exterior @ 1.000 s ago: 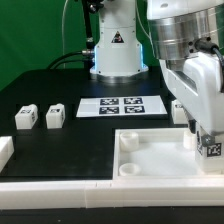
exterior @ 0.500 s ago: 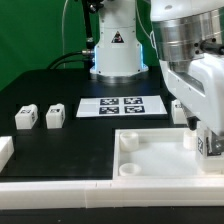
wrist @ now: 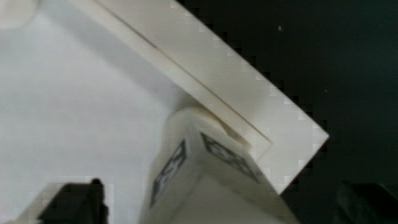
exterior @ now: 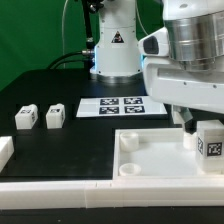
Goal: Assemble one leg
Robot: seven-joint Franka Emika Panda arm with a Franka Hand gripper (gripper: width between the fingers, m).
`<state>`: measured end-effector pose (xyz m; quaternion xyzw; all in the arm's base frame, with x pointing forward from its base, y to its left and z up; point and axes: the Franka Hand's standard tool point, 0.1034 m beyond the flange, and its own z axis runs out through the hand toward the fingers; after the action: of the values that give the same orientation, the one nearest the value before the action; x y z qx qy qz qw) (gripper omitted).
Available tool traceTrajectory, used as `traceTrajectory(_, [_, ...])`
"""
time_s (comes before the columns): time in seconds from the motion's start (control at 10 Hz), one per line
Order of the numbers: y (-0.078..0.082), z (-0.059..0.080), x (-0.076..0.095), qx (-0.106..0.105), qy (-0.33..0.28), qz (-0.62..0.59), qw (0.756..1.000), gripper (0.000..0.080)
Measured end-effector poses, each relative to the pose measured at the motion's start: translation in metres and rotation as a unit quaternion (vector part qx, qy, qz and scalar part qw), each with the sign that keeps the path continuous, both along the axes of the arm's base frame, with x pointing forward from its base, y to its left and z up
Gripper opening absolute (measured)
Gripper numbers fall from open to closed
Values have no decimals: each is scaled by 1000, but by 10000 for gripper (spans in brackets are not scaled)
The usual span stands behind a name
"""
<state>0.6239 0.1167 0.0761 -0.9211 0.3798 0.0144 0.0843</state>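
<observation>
A leg [exterior: 210, 140], a small white block with a black-and-white tag, stands in the near corner of the white tray [exterior: 150, 155] at the exterior view's right. My gripper [exterior: 200, 124] hangs just above it, open. In the wrist view the leg [wrist: 214, 170] rises between two dark fingers [wrist: 75, 200] that stand wide apart and clear of it. The tray's corner rim [wrist: 231, 80] runs past it. Two more legs [exterior: 26, 117] [exterior: 54, 115] sit on the black table at the left. Part of another leg [exterior: 178, 117] shows behind the arm.
The marker board [exterior: 122, 106] lies flat mid-table, in front of the robot's base [exterior: 115, 50]. A white block [exterior: 4, 150] sits at the left edge, and a long white rail [exterior: 60, 190] runs along the front. A green backdrop stands behind.
The jaws have opened and let go of the leg, which stays standing in the tray's corner. The hand has shifted a little sideways above it.
</observation>
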Motion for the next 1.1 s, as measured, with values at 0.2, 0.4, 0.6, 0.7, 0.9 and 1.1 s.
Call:
traceTrajectory(0.2, [3,0,0,-10,-17,102,995,649])
traceTrajectory(0.4, [7,0,-1,-25,-34,221,974,649])
traceTrajectory(0.6, [6,-1,-2,-37,-49,344,937,649])
traceTrajectory(0.7, [6,-1,-2,-42,-55,391,918,649])
traceTrajectory(0.9, [-3,0,2,-52,-66,482,872,649])
traceTrajectory(1.1, [-7,0,3,-51,-65,477,875,649])
